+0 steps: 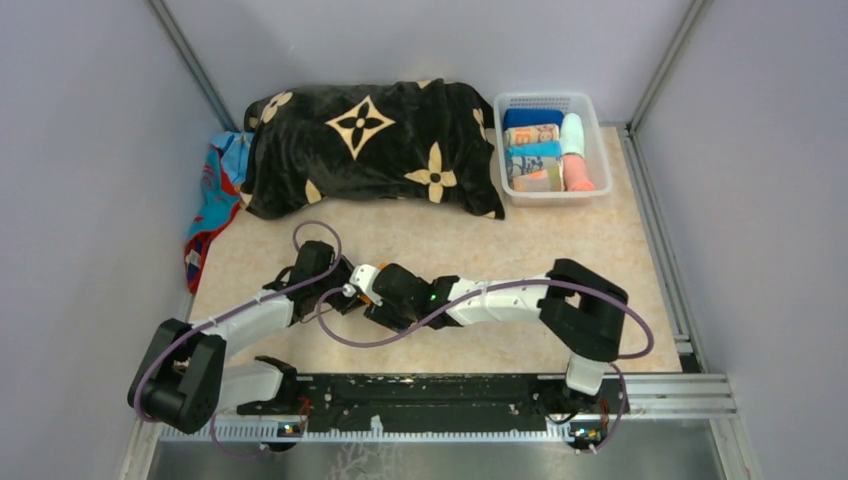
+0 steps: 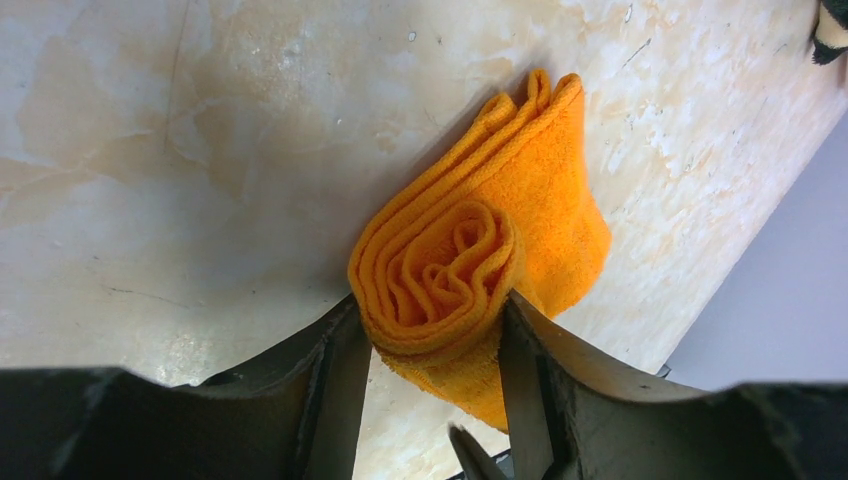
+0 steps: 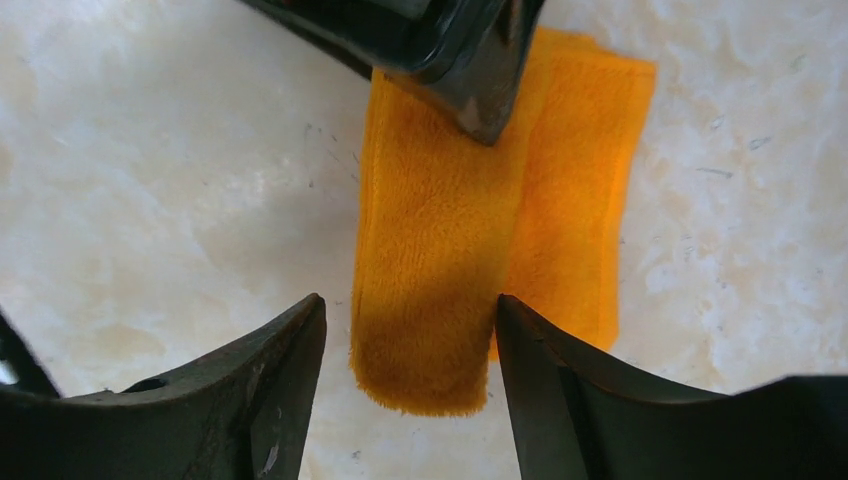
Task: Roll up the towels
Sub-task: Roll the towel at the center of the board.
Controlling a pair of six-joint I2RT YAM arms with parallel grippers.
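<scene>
The left gripper [image 2: 430, 308] is half open around the orange towel [image 2: 520, 200], one finger at each side of the coil, so the spiral end bulges out between them toward the wrist camera. Just opposite, the right gripper [image 3: 408, 300] is released: its fingers straddle the other end of the same roll, with a gap showing on one side, and they hold nothing. The towel lies on the table [image 2: 150, 150] near the front, between the two wrists. It is only partly wound, and a flat flap lies spread on the surface beside the coil. The main risk, as I judge it, is that the roll is lightly held at one end only. If the left gripper lifts or eases off, the soft pile may spring back and the far end sag and uncoil. The hold itself looks too light to flatten the spiral, which could leave a loose roll. The right fingers, closing from here, might trap the loose flap with the coil or drag it askew. The two grippers also work very close together, so a small misjudged move could knock one against the other. Further out, the basket [image 1: 590, 105] of rolled towels [image 1: 532, 135] sits at the back right beside the black blanket [image 1: 370, 150], well apart, so any carry there gives a loose roll time to open.
</scene>
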